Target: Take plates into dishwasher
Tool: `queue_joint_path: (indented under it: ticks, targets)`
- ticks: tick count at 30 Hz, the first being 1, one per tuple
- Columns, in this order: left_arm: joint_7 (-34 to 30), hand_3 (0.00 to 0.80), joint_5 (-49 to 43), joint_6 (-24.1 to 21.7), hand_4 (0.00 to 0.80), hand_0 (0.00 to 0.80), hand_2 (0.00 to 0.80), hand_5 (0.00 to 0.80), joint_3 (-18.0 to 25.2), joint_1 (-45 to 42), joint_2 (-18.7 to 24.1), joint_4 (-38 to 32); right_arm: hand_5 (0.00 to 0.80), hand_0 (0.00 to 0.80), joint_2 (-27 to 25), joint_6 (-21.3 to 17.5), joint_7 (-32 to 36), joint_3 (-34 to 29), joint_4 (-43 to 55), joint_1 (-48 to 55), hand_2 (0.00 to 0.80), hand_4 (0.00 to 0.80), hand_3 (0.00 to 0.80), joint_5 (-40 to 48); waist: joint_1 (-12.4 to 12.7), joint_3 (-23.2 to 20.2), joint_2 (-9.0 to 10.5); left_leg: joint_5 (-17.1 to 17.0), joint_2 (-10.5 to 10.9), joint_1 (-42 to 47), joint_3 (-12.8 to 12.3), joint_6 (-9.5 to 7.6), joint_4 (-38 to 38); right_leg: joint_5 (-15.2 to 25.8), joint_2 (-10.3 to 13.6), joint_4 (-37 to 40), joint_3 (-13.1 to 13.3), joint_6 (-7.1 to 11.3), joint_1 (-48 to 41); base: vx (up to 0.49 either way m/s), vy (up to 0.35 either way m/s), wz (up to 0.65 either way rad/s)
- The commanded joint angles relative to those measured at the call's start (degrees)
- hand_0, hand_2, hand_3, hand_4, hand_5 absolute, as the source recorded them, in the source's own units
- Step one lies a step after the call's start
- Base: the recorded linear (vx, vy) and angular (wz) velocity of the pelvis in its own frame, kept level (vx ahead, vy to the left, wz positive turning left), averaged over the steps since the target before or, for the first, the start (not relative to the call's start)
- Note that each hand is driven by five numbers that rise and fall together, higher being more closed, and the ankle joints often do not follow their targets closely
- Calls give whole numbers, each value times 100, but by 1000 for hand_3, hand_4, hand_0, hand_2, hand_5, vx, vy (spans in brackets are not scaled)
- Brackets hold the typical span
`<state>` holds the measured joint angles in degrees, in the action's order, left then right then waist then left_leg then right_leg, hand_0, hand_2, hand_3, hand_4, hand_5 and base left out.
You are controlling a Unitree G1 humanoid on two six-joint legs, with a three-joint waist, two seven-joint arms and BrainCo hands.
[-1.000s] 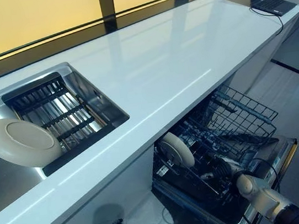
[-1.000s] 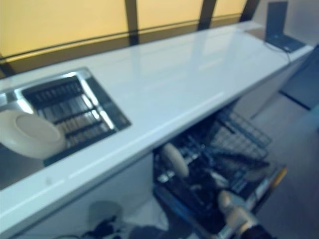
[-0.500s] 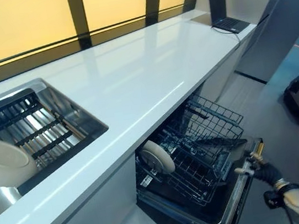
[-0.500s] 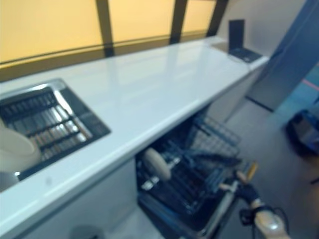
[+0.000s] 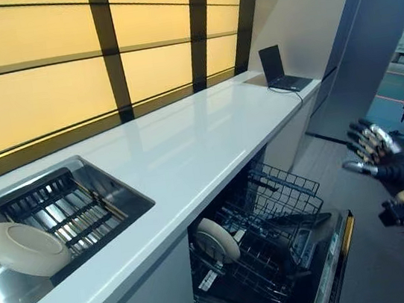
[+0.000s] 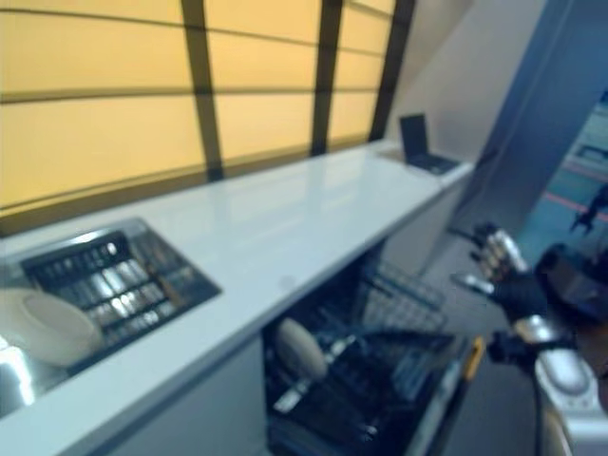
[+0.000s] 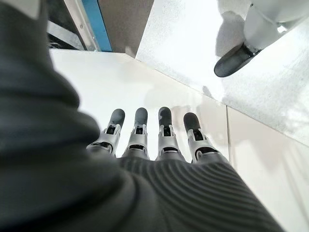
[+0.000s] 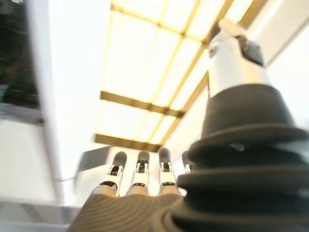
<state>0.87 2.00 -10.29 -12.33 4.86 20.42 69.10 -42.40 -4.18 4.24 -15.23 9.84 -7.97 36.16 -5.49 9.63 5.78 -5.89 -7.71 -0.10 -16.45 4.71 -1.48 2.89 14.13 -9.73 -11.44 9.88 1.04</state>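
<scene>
A cream plate (image 5: 21,249) leans in the steel sink (image 5: 125,193) at the left of the white counter. A second cream plate (image 5: 217,240) stands upright in the lower rack (image 5: 271,217) of the open dishwasher under the counter. My right hand (image 5: 378,155) is raised in the air to the right of the dishwasher, well above its door, fingers straight and empty; the right wrist view shows those fingers (image 8: 139,175) extended. My left hand (image 7: 145,140) shows only in the left wrist view, fingers straight, holding nothing, over a pale floor.
The dishwasher door (image 5: 336,257) lies open toward me. A black drying grid (image 5: 64,212) sits in the sink. An open laptop (image 5: 279,69) stands at the far end of the counter (image 5: 199,133). A dark machine (image 6: 570,275) stands on the floor at the right.
The camera has swung up and right. My right hand has lifted from low by the dishwasher rack to high beside the door. Both plates stay put.
</scene>
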Motion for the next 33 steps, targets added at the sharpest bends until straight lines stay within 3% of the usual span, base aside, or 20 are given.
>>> queue_joint_path:
  ticks: [1, 4, 7, 8, 10, 12, 13, 15, 18, 21, 23, 28, 33]
  targets:
    - [-116, 0, 139, 43, 0, 0, 0, 0, -139, -37, 180, -215, 0, 0, -528, -110, -224, 486, 475, -1290, 0, 0, 0, 11, 296, -86, -211, 556, 375, 349, 246, -795, -258, 1425, 292, -2579, 716, 62, 695, 103, 295, 59]
    - [-151, 0, 174, 119, 0, 0, 0, 0, -230, -50, 212, -247, 0, 0, -726, 175, -339, 864, 272, -1904, 0, 0, 0, -33, 289, -124, -316, 518, 468, 403, 551, -781, -352, 1149, -199, -2614, 872, -64, 1159, 157, 193, 49]
    - [-145, 0, 172, 107, 0, 0, 0, 0, -208, -22, 236, -152, 0, 0, -901, 244, -332, 1096, 11, -2232, 0, 0, 0, -21, 294, -204, -201, 576, 679, 404, 934, -784, -352, 975, -506, -1567, 849, -179, 1213, 266, 7, 94]
    - [-106, 0, 81, 133, 0, 0, 0, 0, -178, 16, 222, -83, 0, 0, -930, 260, -354, 1172, -57, -2304, 0, 0, 0, 17, 274, -222, -71, 673, 845, 435, 1174, -803, -352, 828, -702, -677, 904, -200, 1109, 340, -69, 98]
    - [-24, 0, 17, 170, 0, 0, 0, 0, -169, 35, 200, -66, 0, 0, -859, 282, -453, 1210, -79, -2322, 0, 0, 0, -103, 236, -190, -2, 738, 986, 508, 1520, -812, -352, 771, -922, 31, 1032, -207, 1083, 303, -70, 109]
    - [15, 0, -10, 202, 0, 0, 0, 0, -171, 40, 180, -77, 0, 0, -805, 291, -489, 1226, -73, -2315, 0, 0, 0, -148, 235, -177, 14, 763, 1045, 532, 1692, -819, -352, 753, -1001, 285, 1095, -207, 1121, 202, -57, 109]
    - [67, 0, -49, 281, 0, 0, 0, 0, -162, 49, 157, -108, 0, 0, -680, 381, -575, 1268, 1, -2343, 0, 0, 0, -267, 253, -126, 3, 776, 1110, 584, 1968, -825, -352, 790, -1086, 523, 1139, -217, 1175, 260, -74, 153]
    - [102, 0, -97, 417, 0, 0, 0, 0, -111, 47, 170, -147, 0, 0, -566, 549, -630, 1345, 76, -2489, 0, 0, 0, -350, 309, -69, -26, 778, 1141, 647, 2221, -832, -352, 827, -1106, 586, 1151, -236, 1243, 240, -99, 155]
    - [127, 0, -61, 495, 0, 0, 0, 0, -3, 30, 265, -110, 0, 0, -438, 738, -725, 1619, 28, -2845, 0, 0, 0, -454, 422, -53, -34, 770, 1154, 679, 2455, -850, -352, 815, -1099, 584, 1218, -260, 1161, 173, -150, 113]
    - [119, 0, 55, 360, 0, 0, 0, 0, 141, -19, 341, 29, 0, 0, -449, 687, -681, 1876, -198, -3121, 0, 0, 0, -394, 550, -176, 15, 787, 1160, 661, 2555, -828, -351, 686, -1043, 813, 1258, -265, 751, 135, -227, 132]
    - [62, 0, 165, 331, 0, 0, 0, 0, 291, -87, 353, 37, 0, 0, -372, 693, -646, 2084, -325, -3359, 0, 0, 0, -446, 686, -256, 41, 761, 1085, 648, 2507, -723, -342, 604, -964, 976, 1118, -304, 426, 128, -230, 118]
    - [35, 0, 82, 195, 0, 0, 0, 0, 374, -315, 203, -57, 0, 0, -367, 765, -556, 2378, -394, -3701, 0, 0, 0, -1064, 909, -395, 45, 756, 882, 633, 2377, -523, -352, 361, -913, 1327, 796, -417, -77, 98, -148, 14]
    - [25, 0, 61, 147, 0, 0, 0, 0, 345, -443, 117, -252, 0, 0, -885, 594, -407, 2789, -415, -4218, 0, 0, 0, -2049, 1110, -389, 51, 684, 653, 571, 2221, -334, -337, 141, -885, 1367, 361, -482, -358, 42, -110, 29]
